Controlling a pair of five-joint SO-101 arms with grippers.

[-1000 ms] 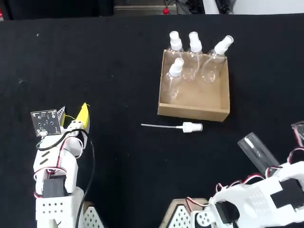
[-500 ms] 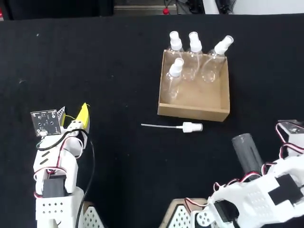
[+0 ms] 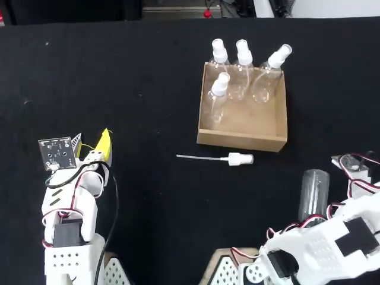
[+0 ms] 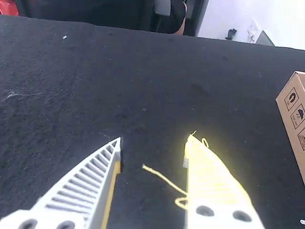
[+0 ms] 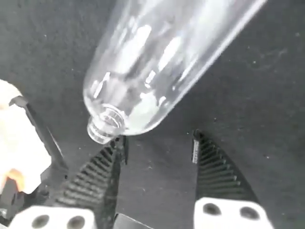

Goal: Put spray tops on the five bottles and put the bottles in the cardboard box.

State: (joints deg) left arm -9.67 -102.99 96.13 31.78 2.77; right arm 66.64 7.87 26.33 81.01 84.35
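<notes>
Four capped bottles (image 3: 212, 107) sit in the cardboard box (image 3: 240, 141) on the far right part of the black table (image 3: 148, 89). We see three of them along the box's far wall, and the fourth just in front of the one at the left end. The one at the right end tilts outward, toward the box's right corner.

One loose spray top (image 3: 240, 158) lies on the table just in front of the box's near wall, apart from it. Its thin dip tube (image 3: 202, 157) points away toward the left arm's side.

We find the uncapped bottle (image 3: 313, 189) lying on the table near the right arm, well in front of the box's right corner, with its rounded base toward the box. In the right wrist view its open neck sits just past the tip of one finger. The right gripper (image 5: 157, 138) is released, its fingers spread with bare table between them, and we see no grip on the bottle.

Over on the other side of the table, the left gripper (image 4: 155, 139) hovers well above the cloth, well apart from the box. It too is released, its white and yellow fingers spread with nothing between them.
</notes>
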